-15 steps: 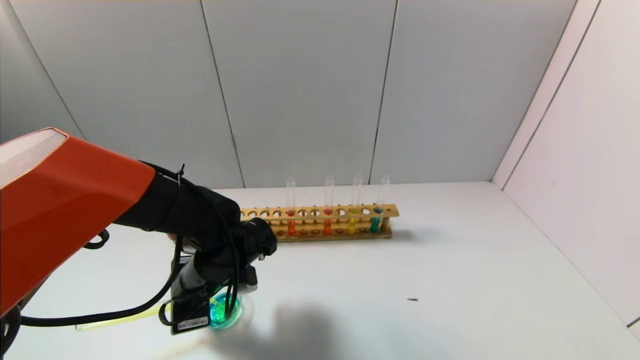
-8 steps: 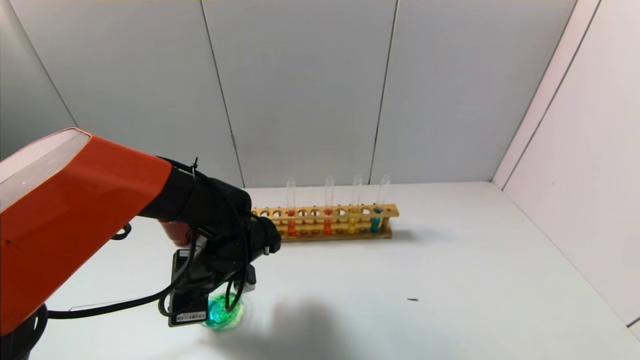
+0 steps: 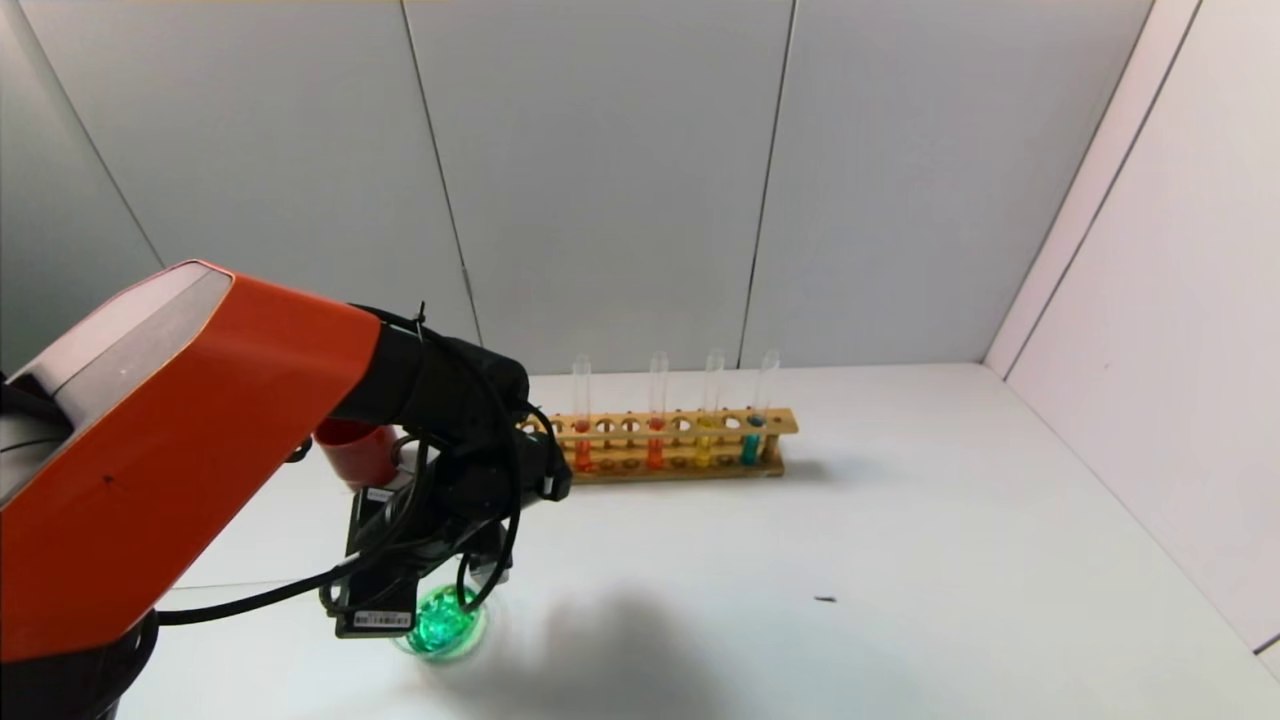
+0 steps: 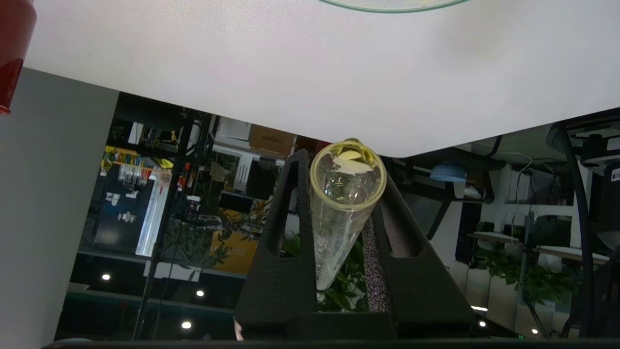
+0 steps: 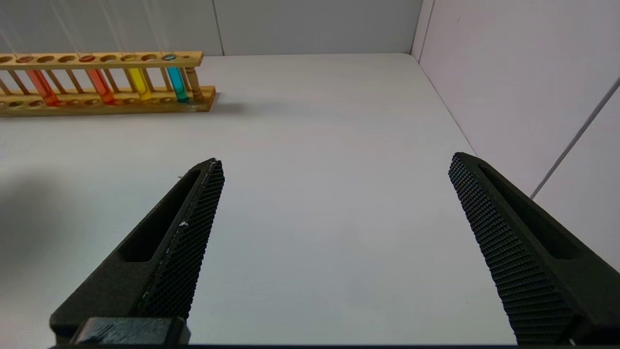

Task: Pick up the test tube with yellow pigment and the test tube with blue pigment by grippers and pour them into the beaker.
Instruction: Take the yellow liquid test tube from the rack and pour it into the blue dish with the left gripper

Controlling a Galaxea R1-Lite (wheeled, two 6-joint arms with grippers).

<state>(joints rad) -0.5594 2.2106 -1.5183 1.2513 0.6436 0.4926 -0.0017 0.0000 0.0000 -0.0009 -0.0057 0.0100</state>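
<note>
- Test tube with yellow pigment (image 4: 345,203) being clamped between the two black fingers (image 4: 283,252) of the left gripper (image 4: 339,174); lying close to level in the grip, open mouth turned toward the wrist camera; glass looking almost drained, only a yellowish film and a drop at the rim remaining.
- Left gripper (image 3: 440,560) hanging just above the beaker (image 3: 442,625) at the near left of the white table (image 3: 900,540); beaker glowing green with liquid inside; only its rim (image 4: 392,6) showing in the left wrist view.
- Dark red cup (image 3: 350,450) standing behind the left arm, partly hidden by it.
- Wooden rack (image 3: 690,440) sitting farther back near the wall, well apart from the beaker; holding four upright tubes: two orange-red, one yellow (image 3: 706,440), one teal (image 3: 752,435).
- Right gripper (image 5: 334,232) hovering over bare table, fingers spread wide and grasping nothing; out of sight in the head view.
- Small dark speck (image 3: 825,599) lying on the table to the right.
</note>
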